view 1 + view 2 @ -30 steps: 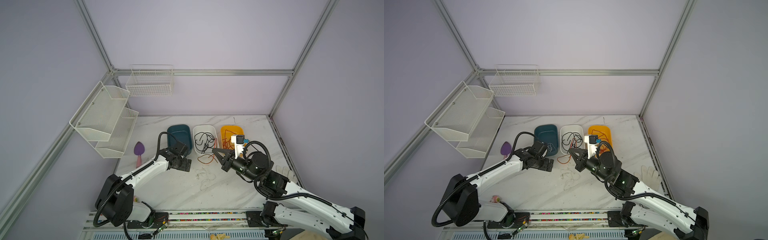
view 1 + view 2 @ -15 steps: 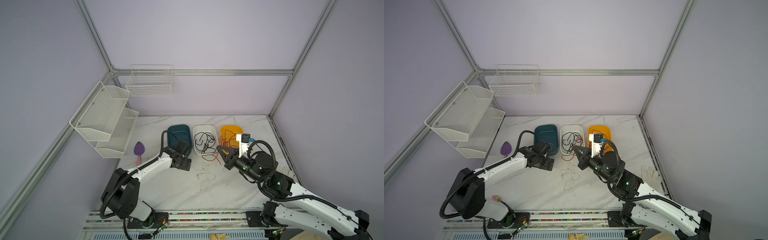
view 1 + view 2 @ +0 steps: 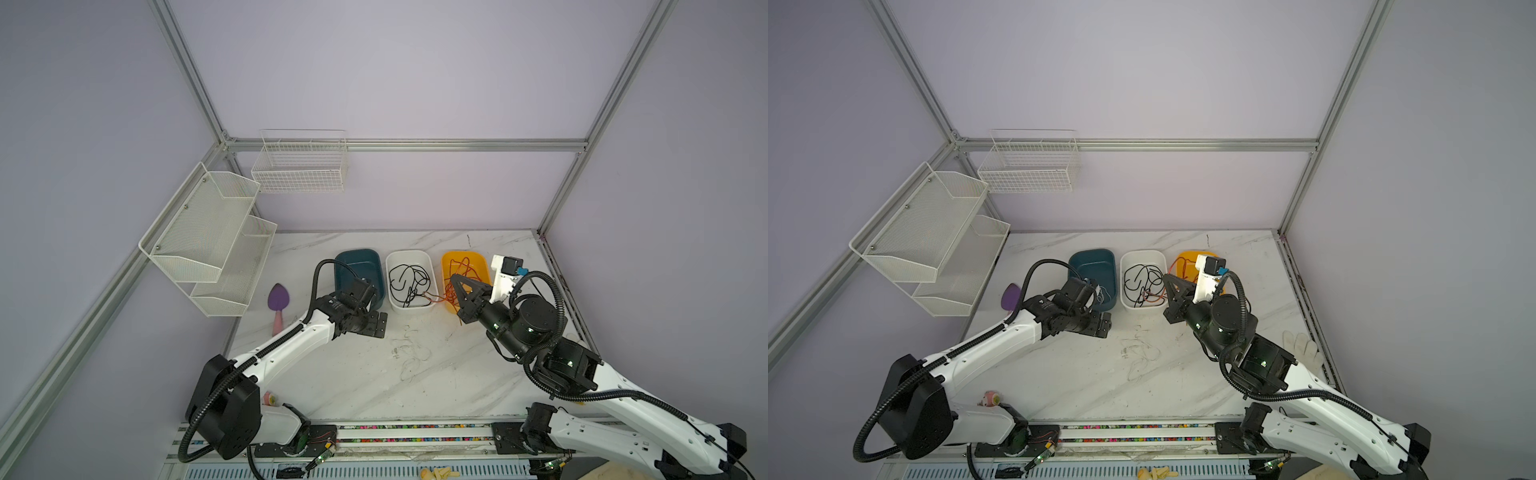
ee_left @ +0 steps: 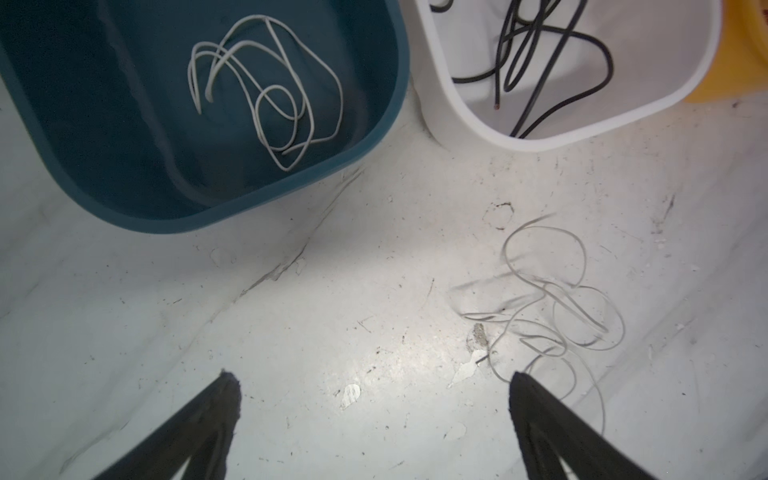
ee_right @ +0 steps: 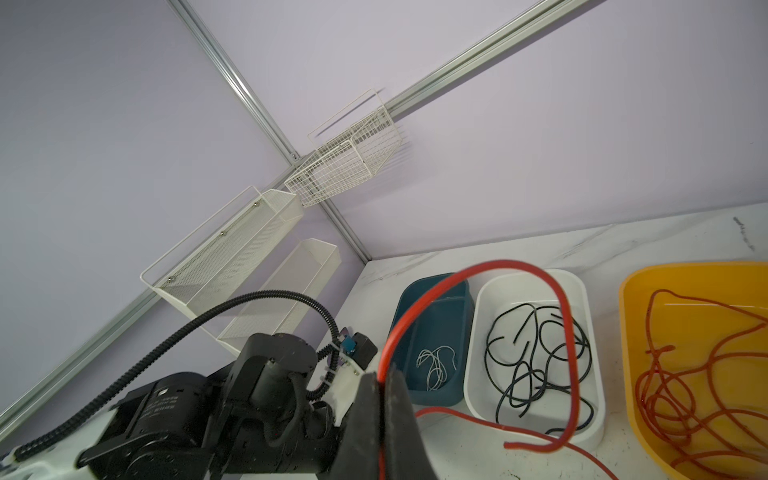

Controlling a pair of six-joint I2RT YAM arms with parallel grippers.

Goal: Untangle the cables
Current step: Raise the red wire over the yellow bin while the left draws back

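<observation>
One marble table (image 3: 374, 386) is shown bearing three tubs (image 3: 409, 252) of cables (image 3: 405, 282); the left gripper (image 4: 374, 378) is held wide open and empty beside a loose white cable (image 4: 561, 299), while a red cable (image 5: 519, 266) is pinched in the closed right gripper (image 5: 380, 378)

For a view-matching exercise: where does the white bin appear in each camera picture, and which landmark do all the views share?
Top view: white bin near the picture's centre, middle of three bins.
Top view: white bin again the middle bin, near the centre.
Left wrist: only partly in frame, beside the teal bin.
Right wrist: whole, between the teal bin and yellow bin, behind the red cable in the right gripper.
Landmark: the teal bin, its neighbour everywhere.
</observation>
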